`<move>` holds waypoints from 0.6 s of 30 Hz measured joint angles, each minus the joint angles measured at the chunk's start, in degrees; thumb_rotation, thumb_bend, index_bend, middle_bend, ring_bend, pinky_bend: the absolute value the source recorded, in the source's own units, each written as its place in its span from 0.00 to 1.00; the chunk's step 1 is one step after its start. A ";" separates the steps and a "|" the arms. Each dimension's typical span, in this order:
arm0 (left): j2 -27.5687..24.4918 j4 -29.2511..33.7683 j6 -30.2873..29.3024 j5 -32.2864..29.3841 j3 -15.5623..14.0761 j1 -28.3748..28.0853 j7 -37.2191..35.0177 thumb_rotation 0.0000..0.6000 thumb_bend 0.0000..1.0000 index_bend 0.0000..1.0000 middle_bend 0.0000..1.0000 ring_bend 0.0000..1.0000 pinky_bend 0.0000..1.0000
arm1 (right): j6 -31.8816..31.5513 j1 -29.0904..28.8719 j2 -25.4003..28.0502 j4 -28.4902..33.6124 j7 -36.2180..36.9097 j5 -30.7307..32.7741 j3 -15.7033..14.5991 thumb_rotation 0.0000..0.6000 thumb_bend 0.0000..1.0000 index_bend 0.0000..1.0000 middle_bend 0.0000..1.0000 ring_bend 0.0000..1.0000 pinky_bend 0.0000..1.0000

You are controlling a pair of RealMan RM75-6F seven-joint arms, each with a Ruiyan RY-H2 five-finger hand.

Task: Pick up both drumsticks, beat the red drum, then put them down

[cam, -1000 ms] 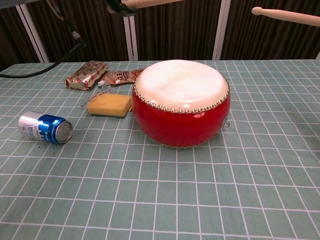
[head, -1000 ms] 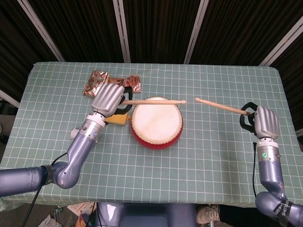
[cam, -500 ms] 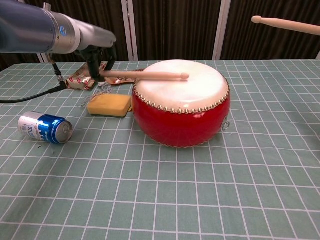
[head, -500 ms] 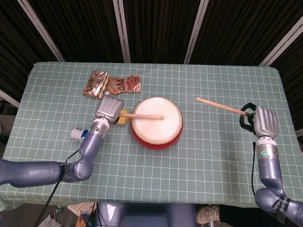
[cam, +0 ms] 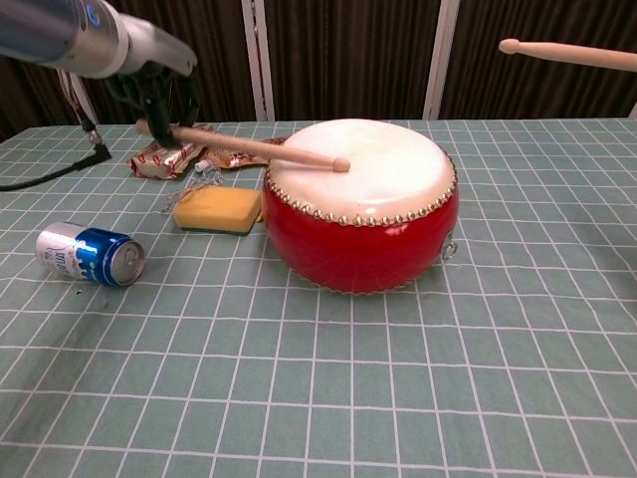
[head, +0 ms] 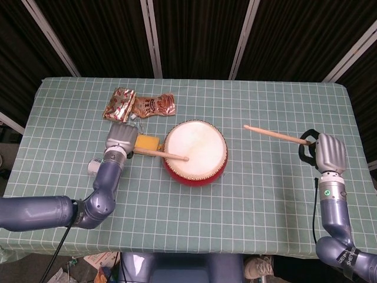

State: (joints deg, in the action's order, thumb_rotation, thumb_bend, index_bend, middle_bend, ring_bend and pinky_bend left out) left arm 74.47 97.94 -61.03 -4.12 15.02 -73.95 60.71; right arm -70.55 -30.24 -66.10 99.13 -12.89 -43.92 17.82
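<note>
The red drum [head: 195, 152] [cam: 362, 221] with a white skin sits mid-table. My left hand [head: 119, 140] [cam: 151, 96], left of the drum, grips a wooden drumstick [head: 160, 154] [cam: 249, 147]; its tip rests on the near-left part of the skin. At the right of the table my right hand [head: 329, 152] holds the other drumstick [head: 274, 135] [cam: 569, 54] raised in the air, its tip pointing toward the drum but well clear of it. In the chest view only that stick shows, not the right hand.
A yellow sponge [head: 147, 143] [cam: 218, 210] lies just left of the drum. Two snack packets [head: 138, 105] [cam: 175, 149] lie behind it. A blue can [cam: 90, 255] lies on its side at the near left. The checked cloth [head: 265, 188] covers the table.
My left hand has swung the stick down from above the drum onto the skin and drawn back to the left. The right hand and its stick have barely moved.
</note>
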 measured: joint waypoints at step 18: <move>-17.57 11.05 0.66 34.67 5.86 19.10 -35.90 1.00 0.56 0.75 1.00 1.00 1.00 | 0.45 -2.61 2.28 8.46 -2.44 -2.08 3.38 1.00 0.67 0.95 1.00 1.00 1.00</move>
State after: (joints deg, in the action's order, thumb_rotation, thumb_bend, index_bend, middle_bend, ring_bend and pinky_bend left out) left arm 56.90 108.99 -60.37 30.55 20.88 -54.85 24.82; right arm -70.10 -32.85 -63.82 107.59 -15.34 -46.00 21.20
